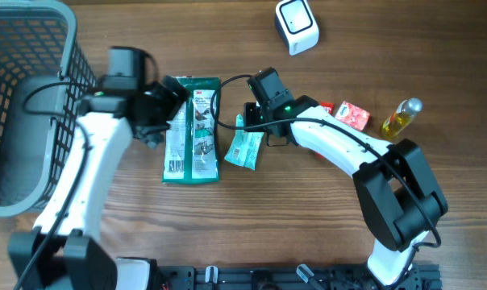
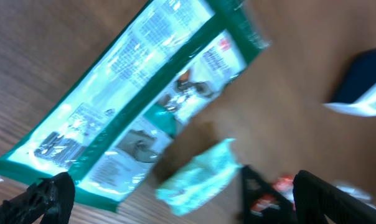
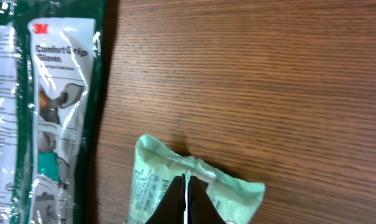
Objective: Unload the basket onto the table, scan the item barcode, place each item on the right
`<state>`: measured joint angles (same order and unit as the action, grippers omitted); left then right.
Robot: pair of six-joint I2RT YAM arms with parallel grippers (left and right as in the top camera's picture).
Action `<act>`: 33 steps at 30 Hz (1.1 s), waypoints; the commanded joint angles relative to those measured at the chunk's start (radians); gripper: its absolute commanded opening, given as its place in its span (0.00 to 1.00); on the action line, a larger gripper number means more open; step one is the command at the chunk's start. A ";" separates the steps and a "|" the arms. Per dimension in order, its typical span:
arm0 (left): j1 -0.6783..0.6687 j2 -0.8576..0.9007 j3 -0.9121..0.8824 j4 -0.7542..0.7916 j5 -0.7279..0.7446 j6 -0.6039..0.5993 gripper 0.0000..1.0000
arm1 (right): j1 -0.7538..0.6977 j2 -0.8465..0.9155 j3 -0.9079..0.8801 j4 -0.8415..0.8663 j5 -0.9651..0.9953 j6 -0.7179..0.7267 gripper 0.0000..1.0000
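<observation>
- Right gripper (image 3: 186,186) jaws are pressing fully together and appear to be pinching the crimped upper edge of the pale green packet (image 3: 228,199).
- Left gripper (image 2: 188,198) jaws are standing wide and holding nothing, hovering over the glove pack (image 1: 191,133).
- Packet is partly lifted off the tabletop (image 1: 308,229), just beside the glove pack's right edge and well apart from the white scanner (image 1: 296,26).
- Handling judgement: packet is looking light, soft and crinkly. It is likely to sag and twist when hanging from one edge, and to be slippery under hard pads.
- Am favouring the sealed seam as the hold point, leaving the printed face uncovered. Barcode position is not showing clearly.
</observation>
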<state>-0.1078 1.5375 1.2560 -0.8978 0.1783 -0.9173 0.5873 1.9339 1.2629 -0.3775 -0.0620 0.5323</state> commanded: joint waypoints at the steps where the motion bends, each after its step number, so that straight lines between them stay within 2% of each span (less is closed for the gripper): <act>1: -0.099 0.076 0.003 -0.013 -0.172 0.023 1.00 | 0.001 0.044 -0.010 -0.009 -0.058 -0.009 0.04; 4: -0.154 0.124 0.003 -0.013 -0.169 0.021 1.00 | 0.000 0.059 -0.010 -0.063 -0.058 -0.008 0.04; 6: -0.187 0.146 0.003 -0.013 -0.169 0.021 0.96 | 0.000 0.059 -0.010 -0.121 -0.049 -0.008 0.05; 9: -0.230 0.150 0.003 -0.013 -0.181 0.021 0.97 | -0.006 0.056 -0.010 -0.211 -0.050 0.016 0.04; 12: -0.257 0.150 0.003 -0.013 -0.206 0.021 0.97 | -0.028 0.012 0.021 -0.394 -0.060 0.083 0.04; 16: -0.257 0.150 0.003 -0.013 -0.206 0.021 0.96 | -0.032 -0.063 0.039 -0.484 -0.189 0.096 0.05; 18: -0.257 0.150 0.003 -0.014 -0.206 0.021 0.84 | -0.033 -0.103 0.040 -0.479 -0.192 0.071 0.07; 22: -0.257 0.150 0.003 -0.032 -0.151 0.021 0.78 | -0.056 -0.163 0.040 -0.466 -0.043 0.008 0.14; 23: -0.257 0.150 0.003 -0.039 -0.110 0.025 0.71 | -0.078 -0.177 0.040 -0.473 -0.014 -0.017 0.31; 24: -0.257 0.150 0.003 -0.040 -0.100 0.030 0.45 | -0.103 -0.186 0.040 -0.481 -0.031 -0.045 0.38; 25: -0.257 0.151 0.003 -0.038 -0.101 0.042 0.19 | -0.121 -0.188 0.040 -0.483 -0.060 -0.072 0.39; 26: -0.258 0.153 0.003 -0.037 -0.101 0.047 0.04 | -0.153 -0.188 0.040 -0.485 -0.136 -0.129 0.41; 28: -0.261 0.161 0.003 -0.025 -0.100 0.058 0.04 | -0.226 -0.182 0.039 -0.488 -0.273 -0.219 0.54; 31: -0.286 0.194 0.003 -0.004 -0.060 0.121 0.04 | -0.304 -0.167 0.037 -0.502 -0.378 -0.304 0.65; 33: -0.311 0.222 0.003 0.001 -0.018 0.133 0.04 | -0.337 -0.155 0.028 -0.499 -0.423 -0.348 0.66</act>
<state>-0.3775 1.7027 1.2560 -0.9054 0.0814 -0.8463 0.2916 1.7660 1.2854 -0.8761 -0.3386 0.3161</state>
